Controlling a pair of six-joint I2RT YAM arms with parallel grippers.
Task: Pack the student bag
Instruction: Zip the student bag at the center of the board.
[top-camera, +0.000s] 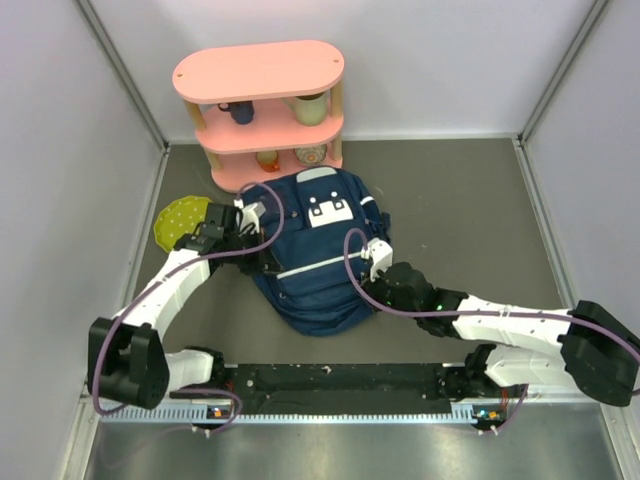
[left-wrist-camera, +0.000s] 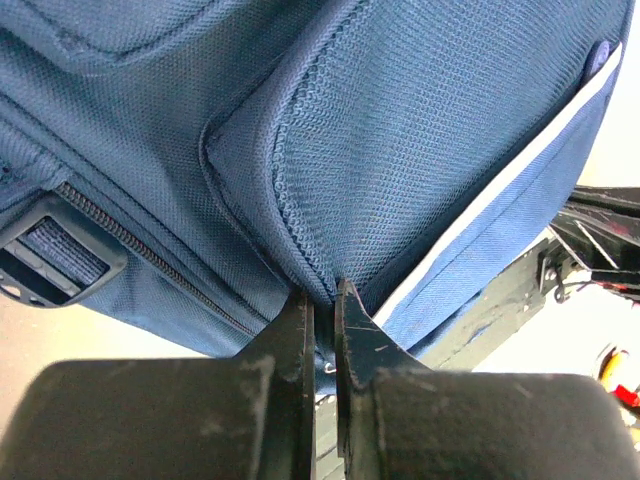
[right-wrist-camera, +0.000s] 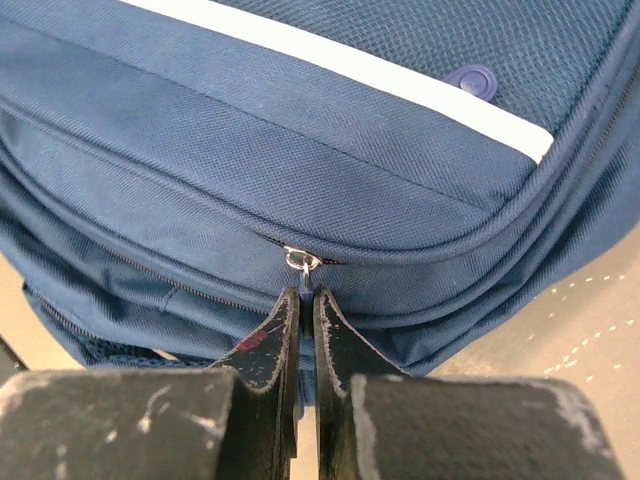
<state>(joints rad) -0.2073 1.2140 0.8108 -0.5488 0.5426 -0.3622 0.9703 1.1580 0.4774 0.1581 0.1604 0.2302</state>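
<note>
The student bag (top-camera: 315, 255), navy blue with a white stripe and a white buckle patch, lies flat in the middle of the table. My left gripper (top-camera: 243, 232) is at its left side, shut on a fold of the bag's mesh side fabric (left-wrist-camera: 325, 290). My right gripper (top-camera: 378, 262) is at the bag's right side, shut on the zipper pull (right-wrist-camera: 303, 265) of a closed zipper below the white stripe (right-wrist-camera: 330, 60). A strap buckle (left-wrist-camera: 55, 255) shows in the left wrist view.
A pink three-tier shelf (top-camera: 262, 110) with cups and small items stands behind the bag. A yellow-green dotted plate (top-camera: 180, 220) lies to the left, beside the left arm. Grey walls close in both sides. A black rail (top-camera: 340, 380) runs along the near edge.
</note>
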